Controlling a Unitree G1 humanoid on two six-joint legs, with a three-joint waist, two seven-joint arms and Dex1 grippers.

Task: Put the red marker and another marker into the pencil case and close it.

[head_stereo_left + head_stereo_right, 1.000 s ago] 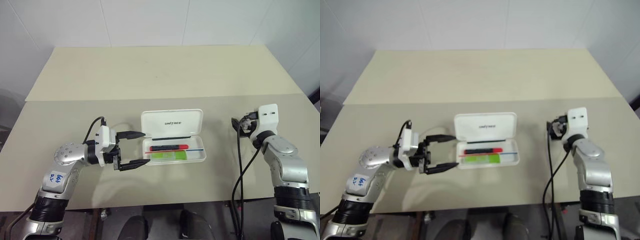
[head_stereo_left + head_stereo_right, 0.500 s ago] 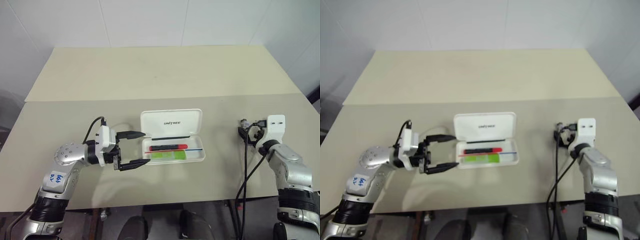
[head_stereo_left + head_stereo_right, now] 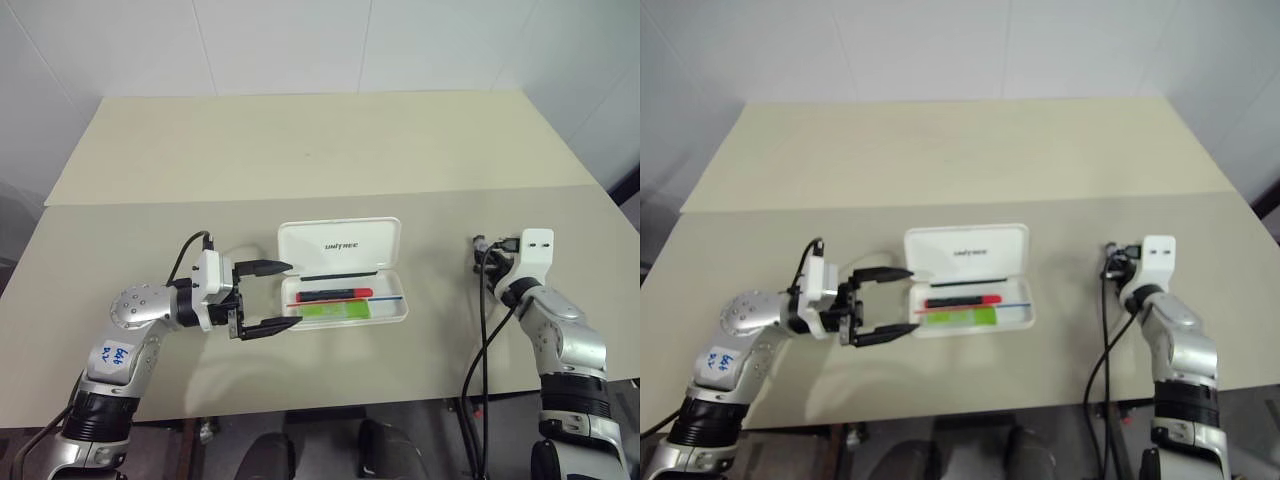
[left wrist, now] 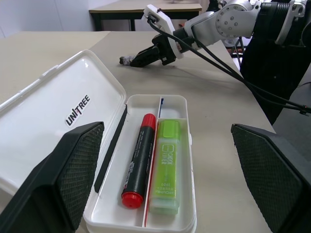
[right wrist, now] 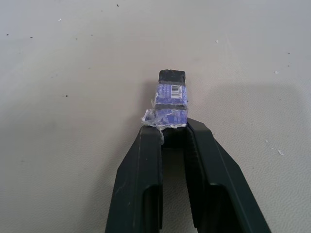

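Left wrist view shows you the red marker (image 4: 138,160) and green highlighter (image 4: 166,165) inside the open pencil case (image 4: 58,114); right gripper (image 5: 173,127) pinches a small wrapped block (image 5: 171,99), left gripper (image 3: 282,296) gapes, so close the lid.

Bright, even overhead light, soft shadows under the arms, sharp focus, near fingers slightly blurred.

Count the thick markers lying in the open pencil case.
2, side by side in the tray of the pencil case: the red marker nearer the lid, and the pale-green highlighter on its far side. Thin sticks lie there too; nothing more seems hidden.
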